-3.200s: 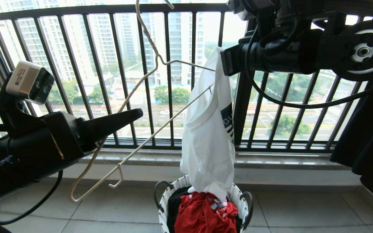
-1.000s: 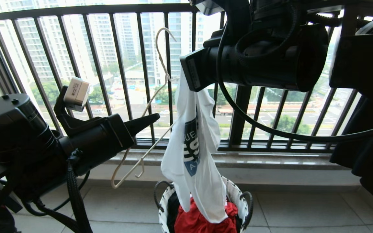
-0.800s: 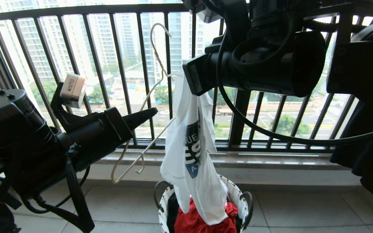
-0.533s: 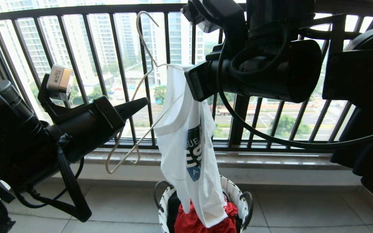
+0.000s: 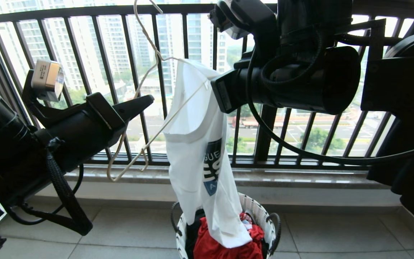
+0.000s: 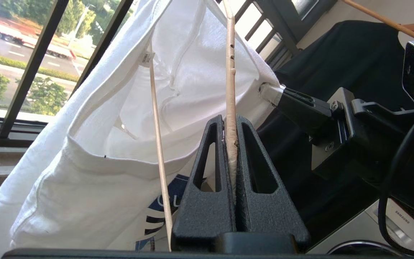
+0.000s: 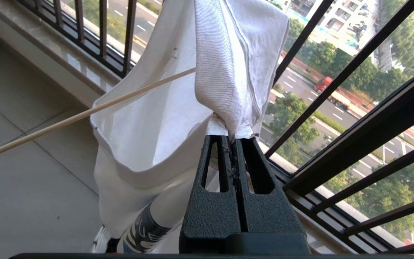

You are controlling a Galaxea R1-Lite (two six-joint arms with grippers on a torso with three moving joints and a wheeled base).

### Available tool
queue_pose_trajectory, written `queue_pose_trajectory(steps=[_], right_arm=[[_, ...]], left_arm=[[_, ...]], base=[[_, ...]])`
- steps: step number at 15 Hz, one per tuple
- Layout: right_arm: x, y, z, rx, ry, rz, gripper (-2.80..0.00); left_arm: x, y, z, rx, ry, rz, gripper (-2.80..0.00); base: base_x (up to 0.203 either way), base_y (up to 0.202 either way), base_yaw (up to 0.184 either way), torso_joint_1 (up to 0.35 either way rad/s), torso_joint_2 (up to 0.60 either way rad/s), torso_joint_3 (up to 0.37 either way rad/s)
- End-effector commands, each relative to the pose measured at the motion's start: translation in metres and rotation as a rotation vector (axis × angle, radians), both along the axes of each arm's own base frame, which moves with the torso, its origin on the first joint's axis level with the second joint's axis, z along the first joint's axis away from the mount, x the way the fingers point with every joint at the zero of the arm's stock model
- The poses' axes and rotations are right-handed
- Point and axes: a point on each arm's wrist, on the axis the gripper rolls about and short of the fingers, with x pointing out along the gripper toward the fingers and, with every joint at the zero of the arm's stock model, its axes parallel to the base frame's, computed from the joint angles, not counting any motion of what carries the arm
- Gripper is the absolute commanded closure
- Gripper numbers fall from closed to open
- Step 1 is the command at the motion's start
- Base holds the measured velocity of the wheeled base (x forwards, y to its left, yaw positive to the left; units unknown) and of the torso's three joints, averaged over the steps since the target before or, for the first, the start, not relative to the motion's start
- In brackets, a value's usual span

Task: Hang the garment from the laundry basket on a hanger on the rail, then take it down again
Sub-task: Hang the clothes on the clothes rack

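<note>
Garment [image 5: 196,144] is dangling above the laundry basket [image 5: 264,216], its collar pinched in the closed right gripper [image 7: 235,138]. Left gripper [image 6: 230,124] is clamping 1 arm of the hanger [image 5: 146,97], whose other end is sitting inside the neck opening. Judgement: the hanger arm is needing to slide deeper toward the shoulder while the collar is being held taut, avoiding snagging the notch hooks.

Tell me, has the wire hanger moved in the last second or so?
Yes. Against the black window railing, the hanger has risen and shifted left: its hook now tops the upper bar, and its lower end sits above the sill, pinched in the left gripper.
</note>
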Motion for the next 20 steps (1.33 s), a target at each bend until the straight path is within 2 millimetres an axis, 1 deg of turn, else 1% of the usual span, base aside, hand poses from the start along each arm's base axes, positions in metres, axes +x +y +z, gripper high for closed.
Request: queue_pose_trajectory(steps=[1,5,8,10,13,15,19,20], right_arm=[[0.003,-0.009,0.004,-0.004,-0.014,-0.024,0.0],[0.022,-0.03,0.004,-0.089,-0.051,-0.09,0.0],[0.036,-0.042,0.002,-0.127,-0.059,-0.119,0.0],[0.045,-0.051,0.001,-0.149,-0.065,-0.136,0.0],[0.06,-0.06,-0.003,-0.179,-0.093,-0.169,0.0],[0.064,-0.064,-0.004,-0.193,-0.096,-0.18,0.0],[0.07,-0.069,-0.006,-0.222,-0.103,-0.183,0.0],[0.07,-0.07,-0.006,-0.225,-0.104,-0.184,0.0]], left_arm=[[-0.001,0.002,0.003,-0.008,-0.012,0.006,0.0],[-0.002,0.003,0.004,-0.005,-0.02,0.005,0.0],[-0.008,0.003,0.004,0.018,-0.018,-0.062,0.0],[-0.012,0.004,0.003,0.052,0.039,-0.099,0.0],[-0.014,0.005,0.009,0.095,0.135,-0.109,0.0],[-0.015,0.005,0.012,0.146,0.17,-0.105,0.0],[-0.016,0.005,0.009,0.233,0.215,-0.103,0.0],[-0.019,0.005,0.009,0.251,0.222,-0.119,0.0]], base=[[0.0,0.0,0.0,0.0,0.0,0.0],[0.0,0.0,0.0,0.0,0.0,0.0],[0.0,0.0,0.0,0.0,0.0,0.0],[0.0,0.0,0.0,0.0,0.0,0.0],[0.0,0.0,0.0,0.0,0.0,0.0],[0.0,0.0,0.0,0.0,0.0,0.0],[0.0,0.0,0.0,0.0,0.0,0.0],[0.0,0.0,0.0,0.0,0.0,0.0]])
